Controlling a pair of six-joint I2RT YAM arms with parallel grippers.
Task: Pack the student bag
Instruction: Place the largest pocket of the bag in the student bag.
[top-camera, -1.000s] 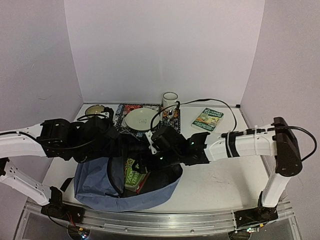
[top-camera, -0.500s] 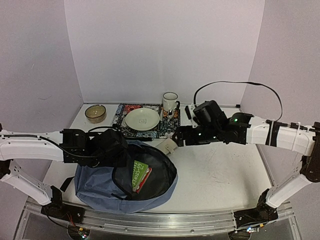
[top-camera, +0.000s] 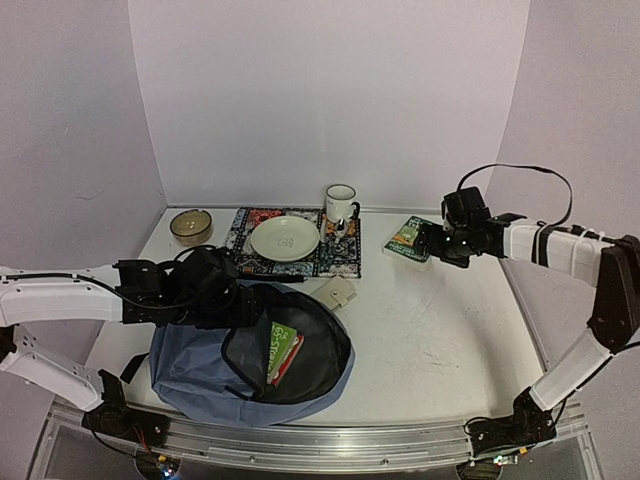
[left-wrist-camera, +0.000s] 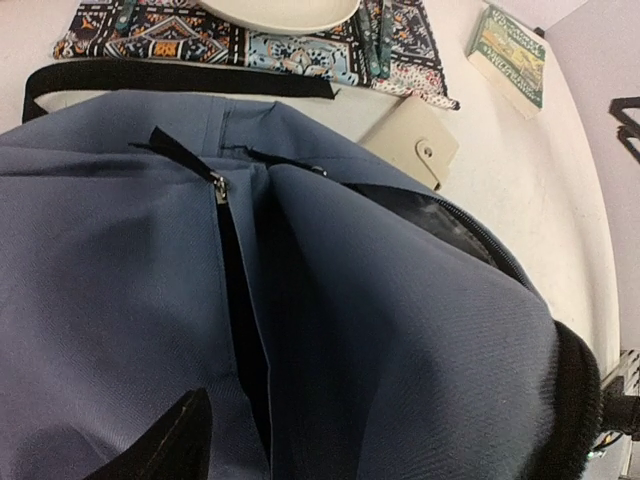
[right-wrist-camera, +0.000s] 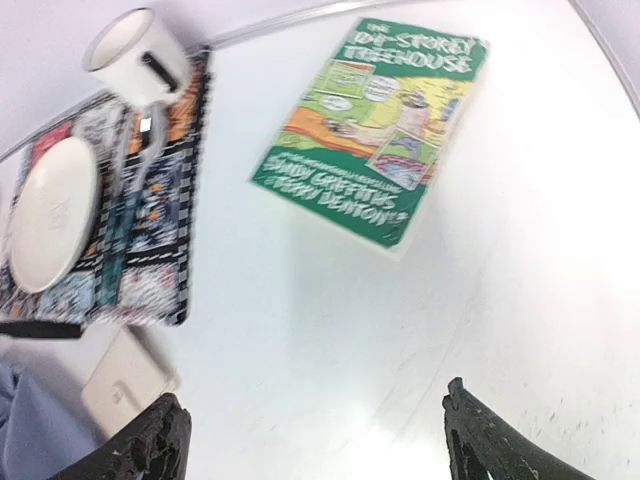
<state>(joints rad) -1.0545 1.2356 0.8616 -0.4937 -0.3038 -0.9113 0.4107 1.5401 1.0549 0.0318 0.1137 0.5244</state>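
We see the student bag (top-camera: 190, 365) lying flat on the near left part of the table (top-camera: 440, 340), its main zipper undone and its black-lined mouth gaping upward. Inside it rests 1 green-covered book (top-camera: 282, 345) with a red edge beneath it.

The left gripper (top-camera: 232, 300) sits at the bag's far rim, low over the slate-blue fabric. In the left wrist view only 1 finger (left-wrist-camera: 180, 445) shows, far out in the lower left corner. The bag's cloth covers the place where the other would be. From that wide-set finger we read this pincer as parted, with no fabric pinched.

The right gripper (right-wrist-camera: 312, 395) hangs over the far right of the table, well apart from the bag. Its 2 fingers stand wide with only bare tabletop between them; it holds nothing. Just ahead of it lies a second book (right-wrist-camera: 375, 130), green, flat on the table, its cover facing up.

A beige snap pouch (top-camera: 338, 292) lies just beside the bag's far rim. Behind it a patterned placemat (top-camera: 340, 262) carries 1 pale plate (top-camera: 284, 238). A white mug (top-camera: 340, 200) stands upright at the mat's far right corner, and 1 small bowl (top-camera: 190, 225) sits to the mat's left.
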